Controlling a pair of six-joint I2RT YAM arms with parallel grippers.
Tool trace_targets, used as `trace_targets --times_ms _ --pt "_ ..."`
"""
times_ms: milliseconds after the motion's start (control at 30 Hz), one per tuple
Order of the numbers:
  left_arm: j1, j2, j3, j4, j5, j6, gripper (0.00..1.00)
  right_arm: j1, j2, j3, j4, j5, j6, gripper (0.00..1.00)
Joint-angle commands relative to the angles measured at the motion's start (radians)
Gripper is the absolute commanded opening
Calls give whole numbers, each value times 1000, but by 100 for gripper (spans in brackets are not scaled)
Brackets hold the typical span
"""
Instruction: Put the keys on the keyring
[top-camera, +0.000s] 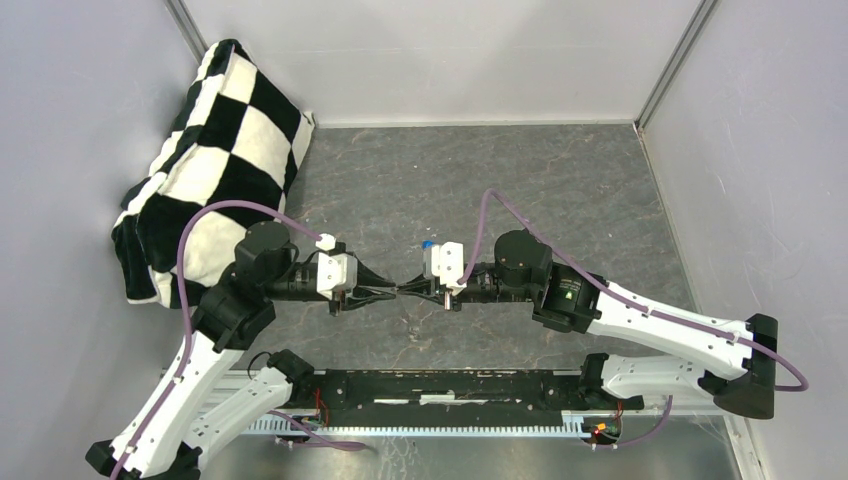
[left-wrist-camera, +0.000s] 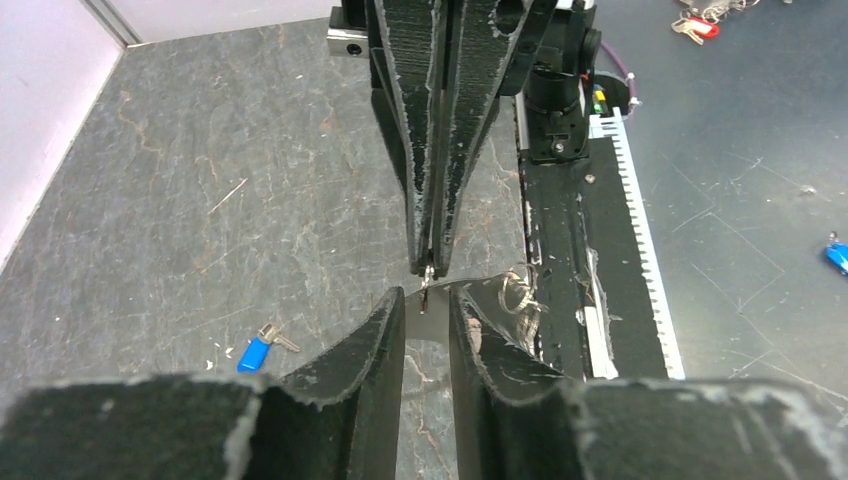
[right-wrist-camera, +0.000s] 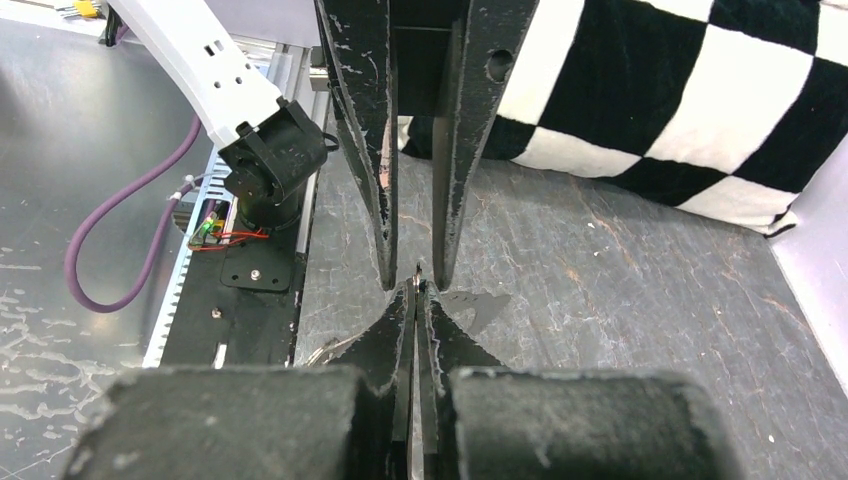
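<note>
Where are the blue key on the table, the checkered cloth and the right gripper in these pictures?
blue key (left-wrist-camera: 254, 354): left wrist view, on its blue plastic head.
checkered cloth (top-camera: 225, 140): top external view, middle of its patterned face.
right gripper (left-wrist-camera: 433, 268): left wrist view, midway between its fingertips.

Enclosed work cell. Table (top-camera: 480, 180): dark grey, marbled with pale veins, matt. Back wall (top-camera: 440, 50), left wall (top-camera: 60, 150) and right wall (top-camera: 780, 150): plain pale lilac-grey panels, joined at the far corners by slim metal posts (top-camera: 672, 60). Cushion (top-camera: 225, 140): black-and-white check, lying in the far left corner against the left wall and overhanging the table's left side. Near edge: white toothed rail (top-camera: 450, 427), then a scratched steel apron (top-camera: 480, 458). Light: even and diffuse; shadows soft.
</note>
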Motion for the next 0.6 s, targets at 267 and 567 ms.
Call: trace_targets --times_ms 267,567 --pt "-4 13 2 -4 107 -8 16 4 -13 13 114 19 16 1" --pt "-4 1 -12 -4 62 -13 17 4 -32 -4 124 47 18 1"
